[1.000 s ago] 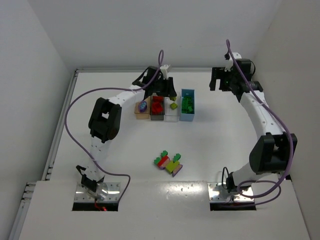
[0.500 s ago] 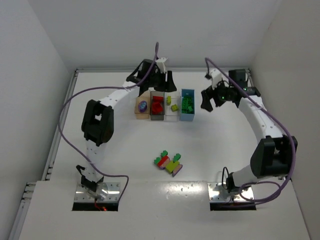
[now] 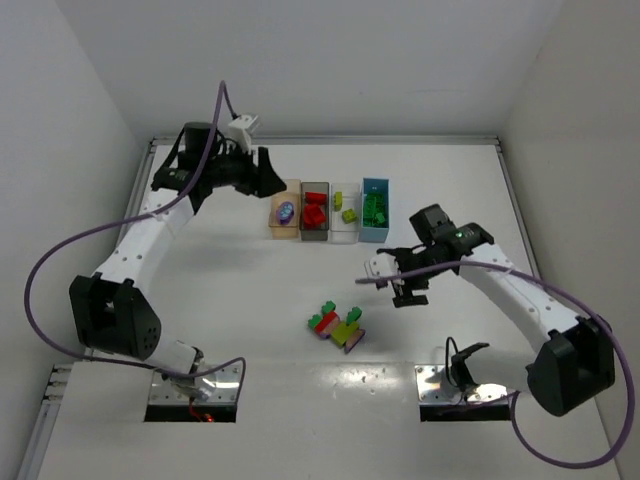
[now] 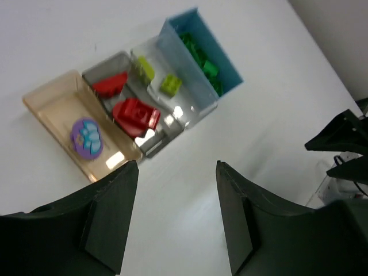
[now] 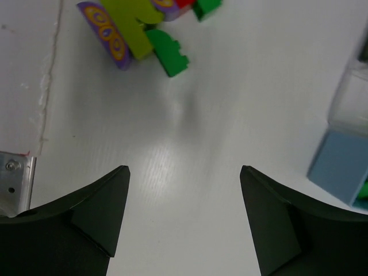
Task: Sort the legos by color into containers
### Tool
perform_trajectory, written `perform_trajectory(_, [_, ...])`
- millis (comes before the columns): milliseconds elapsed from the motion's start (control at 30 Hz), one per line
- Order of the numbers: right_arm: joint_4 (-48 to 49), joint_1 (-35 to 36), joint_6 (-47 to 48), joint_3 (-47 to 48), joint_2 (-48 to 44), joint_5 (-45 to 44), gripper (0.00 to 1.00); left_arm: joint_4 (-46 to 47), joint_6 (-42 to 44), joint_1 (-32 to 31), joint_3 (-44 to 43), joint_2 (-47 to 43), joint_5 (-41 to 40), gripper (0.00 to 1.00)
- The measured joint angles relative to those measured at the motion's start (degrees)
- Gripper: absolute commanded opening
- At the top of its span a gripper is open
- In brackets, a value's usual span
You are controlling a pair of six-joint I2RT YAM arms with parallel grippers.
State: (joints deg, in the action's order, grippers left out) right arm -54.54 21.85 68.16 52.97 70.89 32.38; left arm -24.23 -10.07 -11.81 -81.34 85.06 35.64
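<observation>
Both arms have swung since the earlier frames. The left gripper has pulled off the row of bins and now hangs at about 10 o'clock of the tan bin. The right gripper has come down from the far corner to roughly 2 o'clock of the lego cluster. Each gripper is spread apart with nothing between its fingers.

The cluster lies on the tabletop at 6 o'clock of the bins, well apart from them, and joins red, green, lime and purple bricks. Other pieces already lie sorted: purple in the tan bin, red in the grey bin, lime in the clear bin, green in the blue bin.

The bricks look light, rigid and slick, so a pinch likely belongs across flat side walls, not the studs. The green brick jutting from the cluster's edge seems the handiest hold. Pressed together as they are, the bricks will probably need one gripper bracing while the other pulls.

The tabletop is smooth, white and faintly glossy, so the cluster may slide if nudged. Plain white walls close in the far side and both flanks.
</observation>
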Motion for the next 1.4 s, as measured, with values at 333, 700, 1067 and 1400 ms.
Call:
perform_trajectory(333, [5.1, 12.3, 12.3, -3.7, 6.8, -0.3, 0.65, -10.8, 4.9, 10.8, 14.7, -9.6, 3.3, 0.62])
perform_trajectory(700, [11.5, 16.5, 17.0, -3.7, 14.0, 1.0, 0.54, -13.7, 7.0, 16.2, 15.1, -14.3, 3.7, 0.62])
perform_trajectory(1067, [14.2, 18.5, 17.4, -4.2, 18.2, 1.1, 0.53, -14.7, 7.9, 17.4, 15.1, -13.6, 3.8, 0.62])
perform_trajectory(1400, [16.7, 19.2, 17.6, -5.4, 21.9, 1.1, 0.46, -15.2, 8.1, 17.7, 15.1, -13.0, 3.7, 0.62])
